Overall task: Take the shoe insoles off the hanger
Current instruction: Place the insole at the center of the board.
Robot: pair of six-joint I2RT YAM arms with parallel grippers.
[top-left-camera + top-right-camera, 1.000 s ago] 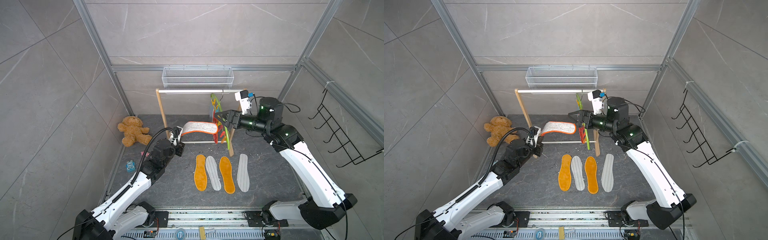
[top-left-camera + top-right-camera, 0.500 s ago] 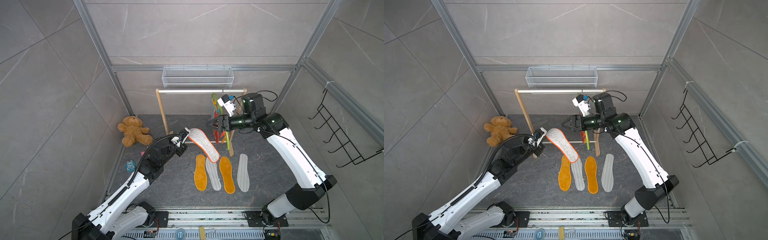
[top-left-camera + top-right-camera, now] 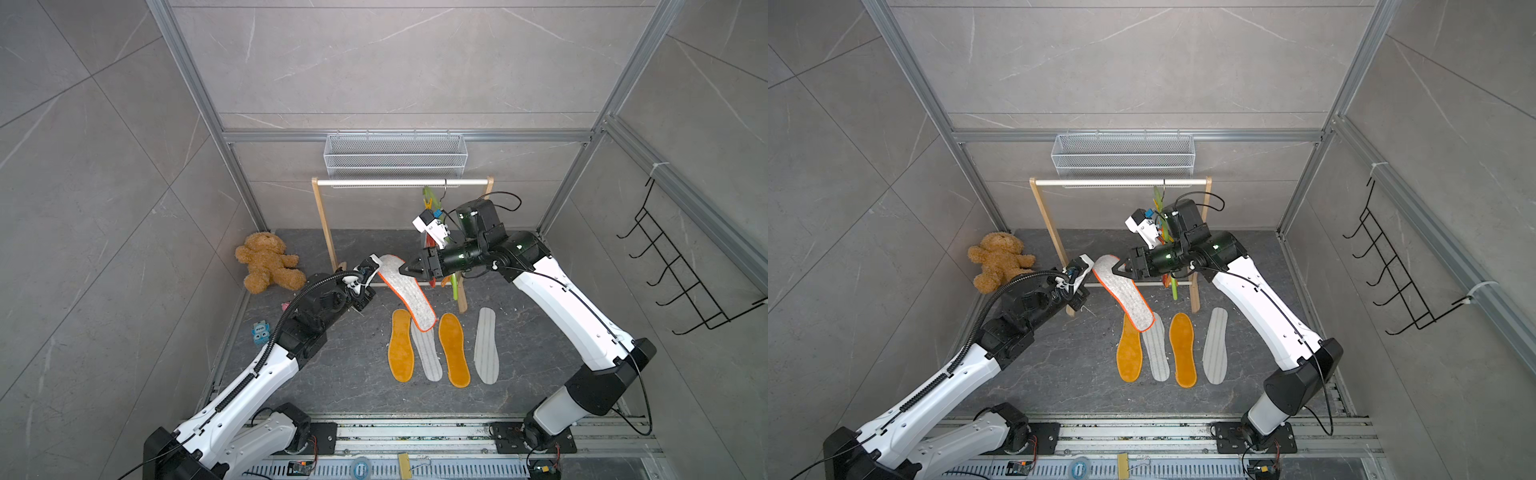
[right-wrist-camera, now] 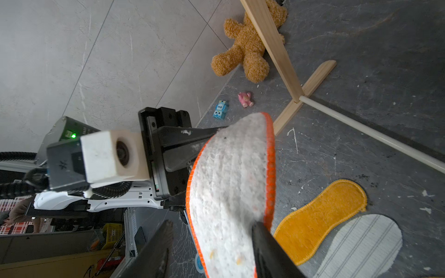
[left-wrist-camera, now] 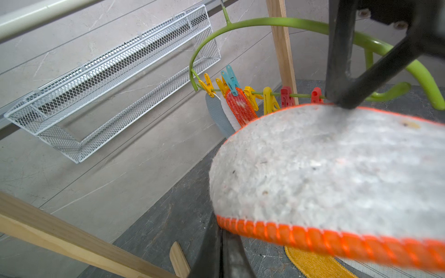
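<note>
My left gripper is shut on one end of a grey felt, orange-rimmed insole, which slopes down toward the floor in both top views. In the left wrist view the insole fills the frame above the closed jaws. My right gripper is open and straddles the upper part of that insole. One finger lies against the felt and the other stands clear. The lime-green hanger hangs on the rail behind, with a red mesh insole and a blue-grey one clipped to it.
Several insoles lie in a row on the floor, orange and striped. The wooden rail frame stands at the back under a wire basket. A teddy bear and a blue toy lie left. A black hook rack is on the right wall.
The left gripper swung the insole from level to sloping down over the floor row. The right arm left the hanger, came to the insole, and its jaws narrowed.
</note>
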